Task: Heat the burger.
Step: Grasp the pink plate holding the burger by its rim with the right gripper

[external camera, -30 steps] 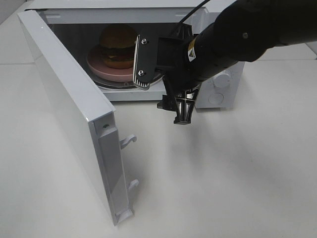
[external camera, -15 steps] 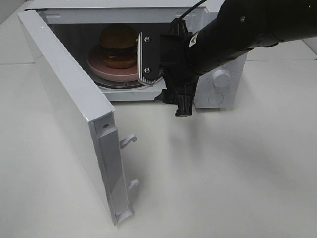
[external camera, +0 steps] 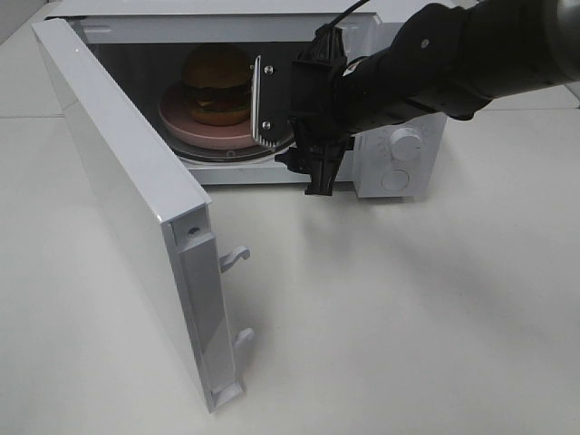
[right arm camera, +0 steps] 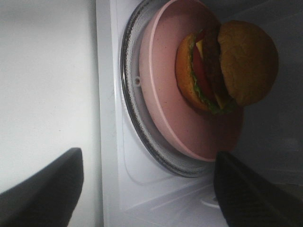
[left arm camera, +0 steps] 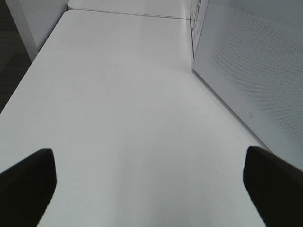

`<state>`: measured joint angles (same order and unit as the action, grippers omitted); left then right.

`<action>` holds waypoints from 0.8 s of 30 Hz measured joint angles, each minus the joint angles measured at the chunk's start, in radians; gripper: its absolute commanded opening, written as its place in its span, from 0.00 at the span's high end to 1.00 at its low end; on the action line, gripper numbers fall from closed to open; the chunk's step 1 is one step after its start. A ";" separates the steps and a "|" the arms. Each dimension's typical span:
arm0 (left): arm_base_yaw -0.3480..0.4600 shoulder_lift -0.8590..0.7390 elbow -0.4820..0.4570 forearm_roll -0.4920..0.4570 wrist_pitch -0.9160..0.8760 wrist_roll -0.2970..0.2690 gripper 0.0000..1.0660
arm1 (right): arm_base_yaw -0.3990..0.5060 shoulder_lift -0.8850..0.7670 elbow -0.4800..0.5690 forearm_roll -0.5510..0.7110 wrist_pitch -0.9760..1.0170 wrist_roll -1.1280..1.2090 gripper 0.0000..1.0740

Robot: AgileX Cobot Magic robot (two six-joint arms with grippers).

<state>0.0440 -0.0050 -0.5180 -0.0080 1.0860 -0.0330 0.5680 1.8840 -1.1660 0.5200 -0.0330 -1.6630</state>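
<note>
Exterior high view, from left to right: the microwave door [external camera: 136, 208] stands swung wide open toward the front left of the white table [external camera: 408, 317], its two latch hooks facing right. Behind it the microwave [external camera: 381, 172] cavity is open, and the burger [external camera: 217, 86] sits on a pink plate [external camera: 195, 127] resting on the glass turntable [external camera: 204, 154] inside, toward the left of the cavity. Right of the plate the right gripper [external camera: 319, 172] hangs at the cavity's front edge, just before the control panel with its two knobs [external camera: 405, 143].

Compared with a second ago, the right arm has drawn back and up toward the microwave, so the gripper now sits nearer the front lip and further left; burger, plate and door lie as before.

The right wrist view shows the burger [right arm camera: 222, 66] centred on the plate [right arm camera: 165, 109], with both fingers [right arm camera: 42, 189] spread well apart and nothing between them.

The left wrist view shows the left gripper [left arm camera: 151, 182] with jaws fully apart over bare table [left arm camera: 118, 109], the door's outer face [left arm camera: 255, 71] beside it.
</note>
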 measured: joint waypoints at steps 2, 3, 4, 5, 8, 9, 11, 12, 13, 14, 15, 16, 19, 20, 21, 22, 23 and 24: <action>0.000 0.000 0.000 0.000 0.000 0.000 0.06 | 0.000 0.024 -0.013 0.006 -0.009 -0.007 0.28; 0.000 0.000 0.000 0.000 0.000 0.000 0.06 | 0.000 0.045 -0.025 0.010 -0.015 -0.008 0.28; 0.000 0.000 0.000 0.000 0.000 0.000 0.06 | 0.000 0.045 -0.025 0.010 -0.015 -0.008 0.28; 0.000 0.000 0.000 0.000 0.000 0.000 0.06 | 0.000 0.056 -0.031 0.010 -0.021 -0.008 0.28; 0.000 0.000 0.000 0.000 0.000 0.000 0.06 | 0.000 0.087 -0.042 0.010 -0.040 -0.008 0.28; 0.000 0.000 0.000 0.000 0.000 0.000 0.06 | 0.000 0.109 -0.055 0.007 -0.042 -0.007 0.28; 0.000 0.000 0.000 0.000 0.000 0.000 0.06 | 0.000 0.131 -0.074 -0.001 -0.042 -0.005 0.28; 0.000 0.000 0.000 0.000 0.000 0.000 0.06 | 0.000 0.131 -0.074 -0.001 -0.042 -0.005 0.28; 0.000 0.000 0.000 0.000 0.000 0.000 0.06 | 0.000 0.142 -0.086 -0.002 -0.042 -0.003 0.28; 0.000 0.000 0.000 0.000 0.000 0.000 0.06 | 0.000 0.163 -0.110 -0.006 -0.039 0.003 0.28; 0.000 0.000 0.000 0.000 0.000 0.000 0.06 | 0.000 0.163 -0.110 -0.006 -0.039 0.003 0.28; 0.000 0.000 0.000 0.000 0.000 0.000 0.06 | 0.000 0.188 -0.139 -0.007 -0.038 0.006 0.28; 0.000 0.000 0.000 0.000 0.000 0.000 0.06 | 0.000 0.219 -0.176 -0.007 -0.030 0.008 0.28; 0.000 0.000 0.000 0.000 0.000 0.000 0.06 | 0.000 0.219 -0.176 -0.007 -0.030 0.008 0.28; 0.000 0.000 0.000 0.000 0.000 0.000 0.06 | 0.000 0.243 -0.209 -0.008 -0.021 0.009 0.28; 0.000 0.000 0.000 0.000 0.000 0.000 0.06 | 0.000 0.243 -0.209 -0.008 -0.021 0.009 0.28; 0.000 0.000 0.000 0.000 0.000 0.000 0.06 | 0.000 0.252 -0.223 -0.008 -0.019 0.010 0.28; 0.000 0.000 0.000 0.000 0.000 0.000 0.06 | 0.000 0.273 -0.243 -0.008 -0.014 0.011 0.28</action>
<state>0.0440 -0.0050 -0.5180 -0.0080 1.0860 -0.0330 0.5680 2.1570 -1.4090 0.5120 -0.0470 -1.6520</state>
